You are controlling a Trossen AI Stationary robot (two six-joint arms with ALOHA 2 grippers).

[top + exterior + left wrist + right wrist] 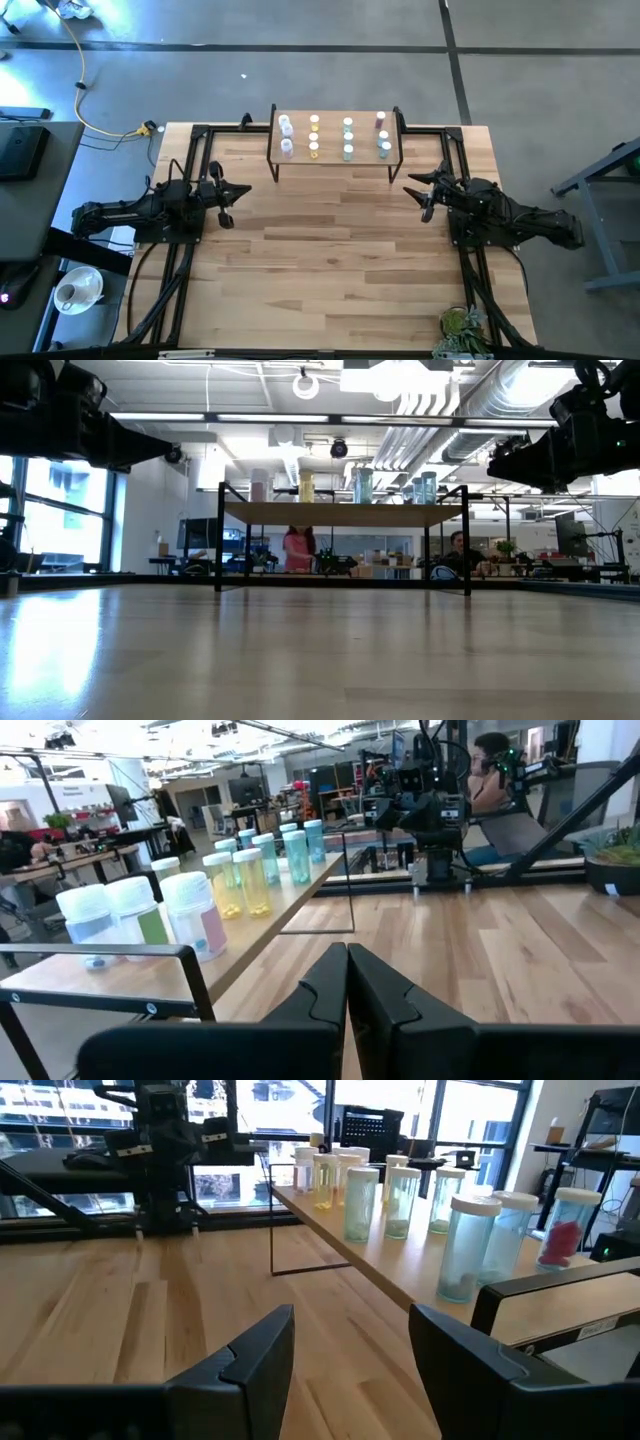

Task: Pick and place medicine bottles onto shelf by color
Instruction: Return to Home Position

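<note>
The shelf (333, 140) stands on thin black legs at the table's far middle, and all the medicine bottles I can see stand upright on it. They are white (286, 135), yellow (314, 135), green (347, 138), blue-teal (384, 146) and pink (380, 120). My left gripper (347, 982) is shut and empty, above the table left of the shelf (232, 203). My right gripper (350, 1350) is open and empty, right of the shelf (424, 195). The left wrist view shows the white bottles (190, 910) nearest. The right wrist view shows the blue-teal (468, 1250) and pink (563, 1230) bottles nearest.
Black arm frames run along the table's left (185, 230) and right (470, 260) sides. A small potted plant (462, 328) sits at the near right corner. The wooden tabletop (330, 250) lies bare between the arms. People (298, 548) are in the room behind.
</note>
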